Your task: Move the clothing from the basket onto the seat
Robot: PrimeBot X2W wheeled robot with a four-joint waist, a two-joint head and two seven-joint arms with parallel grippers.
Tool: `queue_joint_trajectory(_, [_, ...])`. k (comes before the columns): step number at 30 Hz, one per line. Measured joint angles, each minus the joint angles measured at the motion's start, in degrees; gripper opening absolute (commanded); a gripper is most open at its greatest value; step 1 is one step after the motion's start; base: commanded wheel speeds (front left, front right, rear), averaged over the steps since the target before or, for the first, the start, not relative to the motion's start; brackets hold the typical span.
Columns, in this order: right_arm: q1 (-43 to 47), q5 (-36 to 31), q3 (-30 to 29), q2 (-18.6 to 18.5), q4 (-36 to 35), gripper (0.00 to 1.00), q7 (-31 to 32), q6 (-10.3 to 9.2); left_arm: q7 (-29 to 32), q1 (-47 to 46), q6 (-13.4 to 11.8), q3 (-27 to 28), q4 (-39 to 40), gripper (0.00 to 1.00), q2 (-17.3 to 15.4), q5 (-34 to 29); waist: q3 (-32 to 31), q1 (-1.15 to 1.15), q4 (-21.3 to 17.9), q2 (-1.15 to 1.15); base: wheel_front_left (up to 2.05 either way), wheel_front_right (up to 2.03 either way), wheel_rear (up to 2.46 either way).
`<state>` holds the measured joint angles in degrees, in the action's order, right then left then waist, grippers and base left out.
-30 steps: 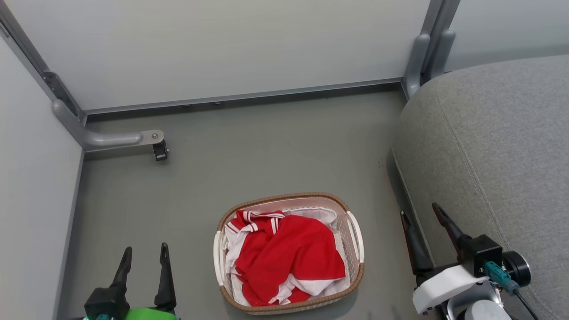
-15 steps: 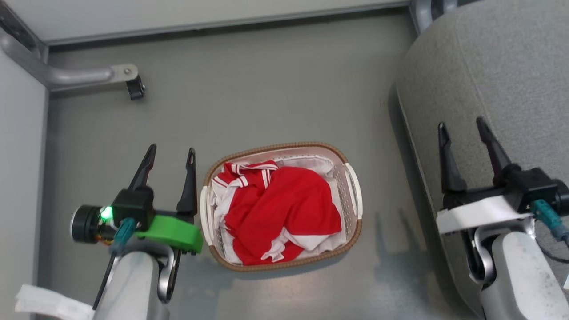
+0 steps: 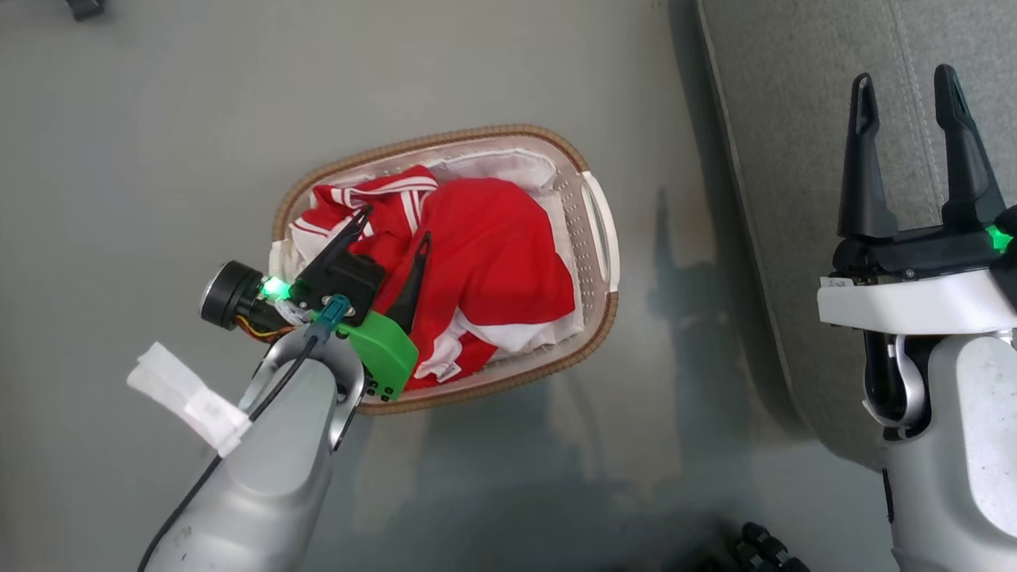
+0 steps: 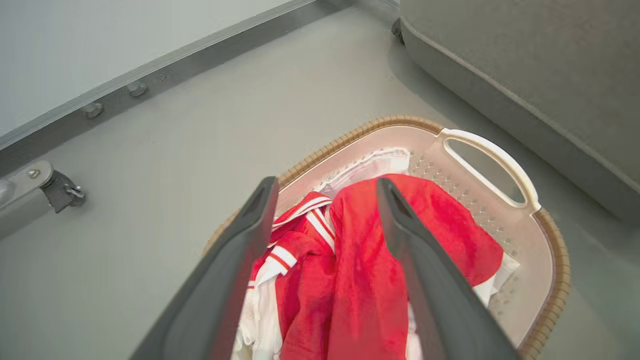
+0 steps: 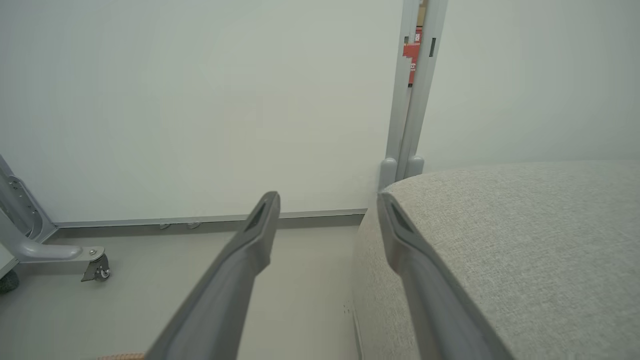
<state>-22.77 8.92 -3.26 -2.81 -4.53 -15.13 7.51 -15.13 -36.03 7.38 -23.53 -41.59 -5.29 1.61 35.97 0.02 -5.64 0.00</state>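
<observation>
The basket sits on the grey floor a little left of the head view's middle, its brown woven rim oval and one off-white handle at its 3 o'clock. The clothing lies heaped inside it: red folds with white stripes toward 11 o'clock, and white trim showing at 5 o'clock. A plain white liner cloth peeks out at the basket's 12 o'clock. The left gripper reaches in from the basket's 7 o'clock, its two dark fingers spread wide over the striped part of the heap and holding nothing. Whether the tips touch the fabric cannot be told. In the left wrist view the fingers bracket a red fold between them. A green mount on that wrist overlaps the basket's rim at 7 o'clock, and a strip of white tape wraps the forearm. The seat — grey, with a stitched seam — stands at the basket's 2 to 3 o'clock, apart from it, and a band of shadowed floor lies between them. The right gripper hangs over the seat's cushion, fingers wide and empty, pointing to 12 o'clock. The right wrist view looks past those fingers to a pale wall panel, a grey post and a caster foot at 8 o'clock.
</observation>
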Motion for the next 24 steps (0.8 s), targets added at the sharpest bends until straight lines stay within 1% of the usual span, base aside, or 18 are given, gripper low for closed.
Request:
queue_joint_trajectory(6, [-0.8,1.8,0.4,0.0,-1.7,1.00,0.0,0.00,0.3,-7.1,0.0,-4.0,-10.6,1.00,-0.4,1.6,5.7,0.00,-2.5,0.00,0.00,0.00,0.00])
queue_joint_trajectory(13, [-1.5,3.4,1.0,0.0,-2.4,1.00,0.0,0.00,1.0,-13.7,0.0,-5.7,-18.4,1.00,-0.9,3.2,11.0,-0.01,-5.0,0.00,0.00,0.00,0.00])
queue_joint_trajectory(19, [-2.4,4.8,1.3,0.0,-3.0,1.00,0.0,0.00,0.9,-16.8,0.0,-6.5,-22.2,1.00,-1.7,4.7,13.8,-0.01,-7.1,0.00,0.00,0.00,0.00])
queue_joint_trajectory(24, [-2.4,5.1,1.7,0.0,-2.7,1.00,0.0,0.00,1.0,-17.9,0.0,-8.9,-24.2,1.00,-0.9,5.4,14.7,-0.01,-8.1,0.00,0.00,0.00,0.00])
